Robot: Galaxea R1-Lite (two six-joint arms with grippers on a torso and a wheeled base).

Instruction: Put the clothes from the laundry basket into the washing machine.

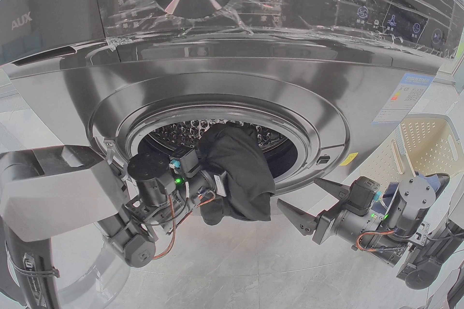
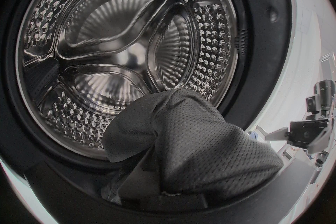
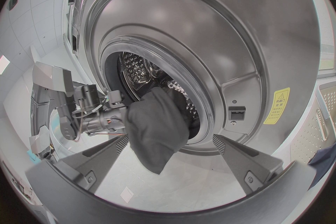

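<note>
Washing machine [image 1: 232,83]: the front loader stands with its door opening facing me. I place everything else from that opening.
Drum [image 2: 115,42]: it sits just behind the opening, a shell of dimpled steel with paddles. The only cloth I see in it is the leading end of the garment, poking over the lower lip.
Laundry basket [image 1: 430,141]: a pale perforated tub, off to the right of the opening and lower. A bit of blue fabric [image 3: 327,161] shows at its rim, so I judge more laundry is waiting.
Black garment [image 1: 241,170]: it lies across the lower rim of the opening. The top is inside and the bulk hangs outside, below the rim.
Handling: it is soft, light mesh cloth that is limp and bunches freely. It won't break, but trailing ends can snag on the door seal. I would grip it at a thick gathered fold, not at an edge.
Left gripper [image 1: 217,187]: it is at the lower left of the opening, buried in the cloth. The jaws are hidden, but the garment hangs from them, so I judge them clamped on it.
Right gripper [image 1: 299,194]: it is below and right of the opening, well apart from the garment, with its jaws spread wide and nothing in them.
</note>
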